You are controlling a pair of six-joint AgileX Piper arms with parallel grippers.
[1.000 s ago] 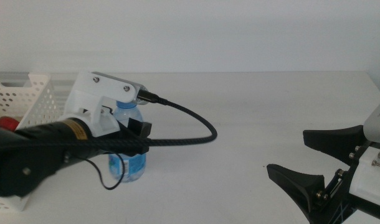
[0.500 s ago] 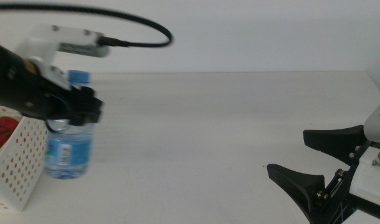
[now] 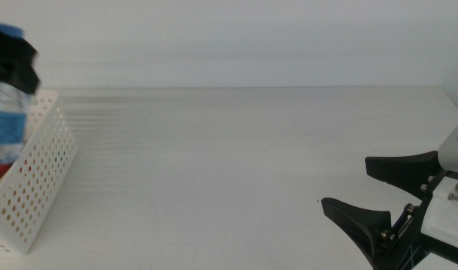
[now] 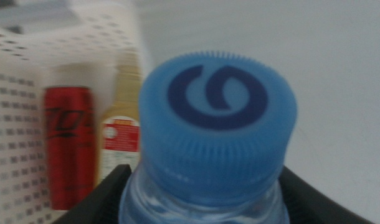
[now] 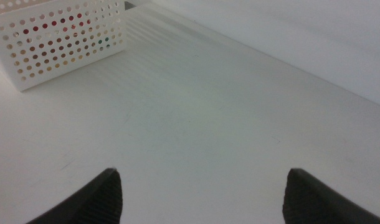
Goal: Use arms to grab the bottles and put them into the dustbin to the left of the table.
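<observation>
the left gripper is clenched on the neck of the water bottle, one dark jaw seen on each side just below the blue cap. a darker blue swirl mark is moulded into the top of the cap; no lettering can be read on it. in the middle view the bottle is held upright at the far left edge, over the dustbin, its blue label blurred and unreadable.

inside the dustbin, beneath the held bottle, a red soda can is seen lying just beside the bottle of yellow liquid. dark script is printed along the can but cannot be made out; the yellow bottle's label shows a red and white panel, too soft to read.

the right gripper is held released, jaws wide apart, high over the table at its right side, well apart from the dustbin, nothing between its jaws.
</observation>
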